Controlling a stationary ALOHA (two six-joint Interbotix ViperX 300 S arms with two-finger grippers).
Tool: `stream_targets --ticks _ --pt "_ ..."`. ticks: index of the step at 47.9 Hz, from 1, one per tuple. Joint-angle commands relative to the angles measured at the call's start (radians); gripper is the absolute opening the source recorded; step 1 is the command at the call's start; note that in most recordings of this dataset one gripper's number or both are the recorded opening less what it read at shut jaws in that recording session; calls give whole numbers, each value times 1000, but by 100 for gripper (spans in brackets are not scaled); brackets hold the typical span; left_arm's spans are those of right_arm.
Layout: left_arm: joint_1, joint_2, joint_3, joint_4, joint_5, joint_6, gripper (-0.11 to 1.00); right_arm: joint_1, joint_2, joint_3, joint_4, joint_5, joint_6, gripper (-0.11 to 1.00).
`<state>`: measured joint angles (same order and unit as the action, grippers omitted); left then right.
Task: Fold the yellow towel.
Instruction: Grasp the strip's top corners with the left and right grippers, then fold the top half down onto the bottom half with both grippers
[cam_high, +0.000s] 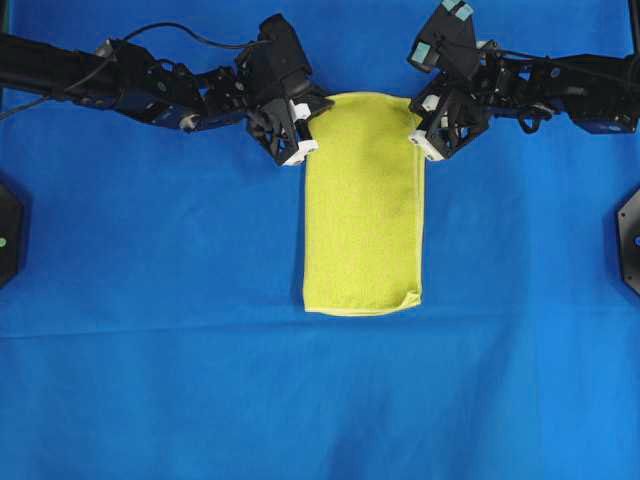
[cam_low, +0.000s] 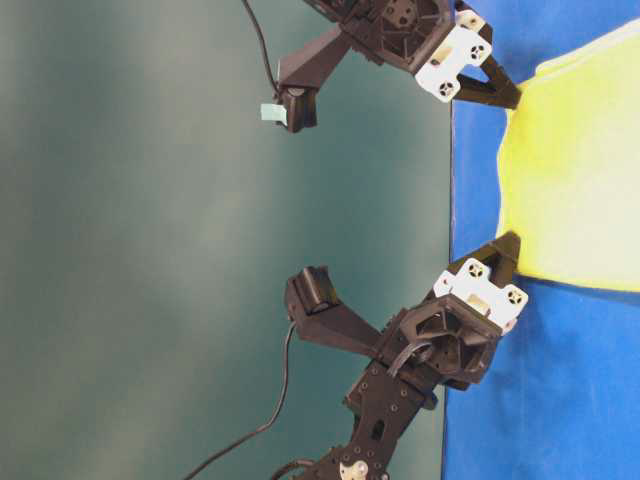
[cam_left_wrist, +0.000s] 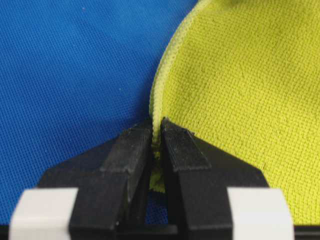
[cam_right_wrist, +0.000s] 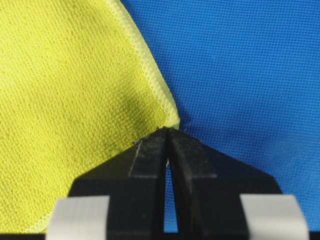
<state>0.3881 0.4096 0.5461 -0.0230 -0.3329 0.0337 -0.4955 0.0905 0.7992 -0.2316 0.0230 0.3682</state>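
Both grippers, left gripper (cam_high: 297, 150) and right gripper (cam_high: 424, 143), clamp the yellow towel (cam_high: 364, 215) at its far corners; its long axis runs toward the blue cloth's (cam_high: 150, 300) near edge.

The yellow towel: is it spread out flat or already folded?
Folded at least once: the yellow towel lies as a narrow rectangle with a rounded, doubled edge nearest the camera overhead. How many layers it has cannot be told.

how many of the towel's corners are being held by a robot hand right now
2. The left hand is shut on the yellow towel at its top-left corner, and the right hand on its top-right corner. The two lower corners lie free.
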Motion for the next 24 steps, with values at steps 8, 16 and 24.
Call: stream_targets --ticks 8,16,24 --pt "12 -40 5 -2 23 8 4 6 -17 -11 9 -6 2 1" --pt "31 -100 -8 -2 63 51 4 -9 -72 -25 5 23 0 1" --pt "34 -153 -29 -3 118 117 4 -20 -135 -31 0 55 -6 1"
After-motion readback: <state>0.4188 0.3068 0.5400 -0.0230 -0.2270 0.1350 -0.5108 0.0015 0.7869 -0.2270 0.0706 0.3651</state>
